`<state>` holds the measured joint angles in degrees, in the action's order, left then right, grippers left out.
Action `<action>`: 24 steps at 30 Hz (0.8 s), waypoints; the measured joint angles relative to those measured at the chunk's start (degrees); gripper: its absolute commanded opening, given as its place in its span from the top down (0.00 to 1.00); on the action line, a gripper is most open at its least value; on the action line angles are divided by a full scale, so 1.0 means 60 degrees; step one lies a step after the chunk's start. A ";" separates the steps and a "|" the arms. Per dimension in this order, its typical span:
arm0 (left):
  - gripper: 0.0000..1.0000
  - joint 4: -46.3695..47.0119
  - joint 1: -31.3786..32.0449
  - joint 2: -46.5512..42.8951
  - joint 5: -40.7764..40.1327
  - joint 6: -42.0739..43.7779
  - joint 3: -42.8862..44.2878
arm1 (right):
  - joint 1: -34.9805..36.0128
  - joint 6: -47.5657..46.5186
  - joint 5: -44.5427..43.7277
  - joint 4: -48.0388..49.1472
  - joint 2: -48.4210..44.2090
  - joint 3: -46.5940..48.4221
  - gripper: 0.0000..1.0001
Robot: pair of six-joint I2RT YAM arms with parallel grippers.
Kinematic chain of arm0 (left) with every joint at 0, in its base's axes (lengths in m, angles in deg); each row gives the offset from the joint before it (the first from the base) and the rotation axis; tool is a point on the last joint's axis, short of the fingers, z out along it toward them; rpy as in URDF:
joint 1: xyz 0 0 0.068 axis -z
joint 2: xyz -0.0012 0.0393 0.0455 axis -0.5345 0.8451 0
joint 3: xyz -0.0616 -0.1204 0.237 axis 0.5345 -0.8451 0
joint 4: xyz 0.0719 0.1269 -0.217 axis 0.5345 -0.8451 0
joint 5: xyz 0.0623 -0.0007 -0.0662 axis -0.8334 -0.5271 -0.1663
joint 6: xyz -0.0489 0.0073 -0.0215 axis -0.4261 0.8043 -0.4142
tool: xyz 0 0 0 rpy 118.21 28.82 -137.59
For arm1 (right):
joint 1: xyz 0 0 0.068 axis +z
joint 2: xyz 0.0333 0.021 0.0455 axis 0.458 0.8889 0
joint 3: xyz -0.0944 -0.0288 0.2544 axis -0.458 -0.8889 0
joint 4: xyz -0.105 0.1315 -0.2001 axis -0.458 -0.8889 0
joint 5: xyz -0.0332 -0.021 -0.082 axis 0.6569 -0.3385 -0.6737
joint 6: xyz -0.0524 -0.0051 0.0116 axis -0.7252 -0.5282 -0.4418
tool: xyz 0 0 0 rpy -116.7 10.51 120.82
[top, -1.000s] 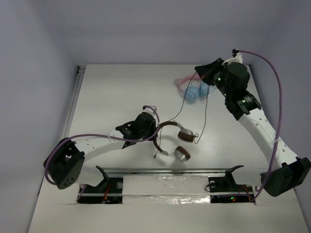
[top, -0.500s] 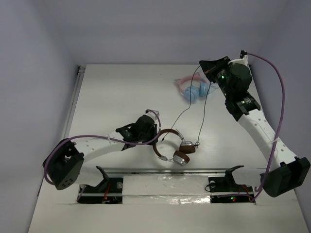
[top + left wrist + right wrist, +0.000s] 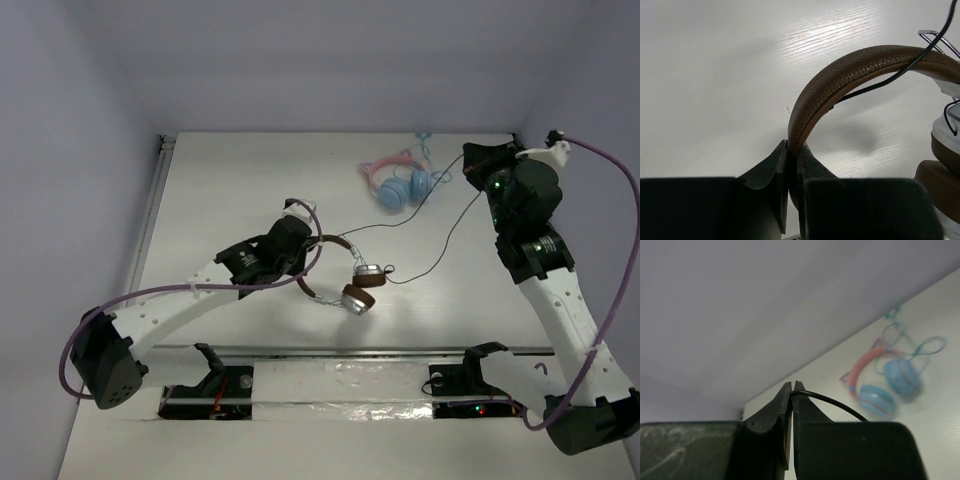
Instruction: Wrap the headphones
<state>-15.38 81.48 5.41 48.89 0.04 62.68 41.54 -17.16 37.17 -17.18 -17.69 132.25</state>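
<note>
A: Held the headphones over the middle of the table, headband clamped in the tight-shut left gripper. Purpose?

B: Probably anchored for winding. Pinched the cable in the closed right gripper, strung out rightward near the pink-and-blue pair.

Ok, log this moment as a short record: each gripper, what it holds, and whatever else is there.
left gripper: shut on the headphones, at the brown headband
right gripper: shut on the cable
cable: loose curve from earcups to right gripper
also on table: pink-and-blue headphones, far side
</note>
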 measured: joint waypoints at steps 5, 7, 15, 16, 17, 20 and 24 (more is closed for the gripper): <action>1.00 -0.0758 -0.0922 -0.0994 0.0820 0.0739 0.0273 | -0.0262 -0.0437 -0.0860 -0.0474 0.0313 0.0353 0.91; 1.00 -0.0991 -0.1752 -0.1268 0.1494 0.1045 0.0423 | -0.0262 -0.0576 -0.0892 -0.0729 0.0630 0.0200 0.88; 1.00 -0.1297 -0.3716 -0.1359 0.4018 0.1741 0.2033 | -0.0262 -0.1122 0.0168 -0.1883 0.1111 -0.1534 0.92; 1.00 -0.1224 -0.3810 -0.1351 0.4360 0.1738 0.2200 | -0.0262 -0.1195 0.0452 -0.1956 0.1064 -0.1749 0.91; 1.00 -0.1140 -0.3891 -0.1337 0.4703 0.1738 0.2371 | -0.0262 -0.1239 0.0769 -0.2011 0.1009 -0.1934 0.91; 1.00 -0.0896 -0.4018 -0.1188 0.5461 0.1687 0.2790 | -0.0262 -0.1290 0.1894 -0.2051 0.0739 -0.2641 0.74; 1.00 -0.0692 -0.4197 -0.0831 0.6200 0.1523 0.3198 | -0.0262 -0.1344 0.3315 -0.2197 0.0576 -0.3242 0.42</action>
<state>-19.54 56.30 0.43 86.09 9.18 81.87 39.97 -25.23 57.06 -30.36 -14.24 112.79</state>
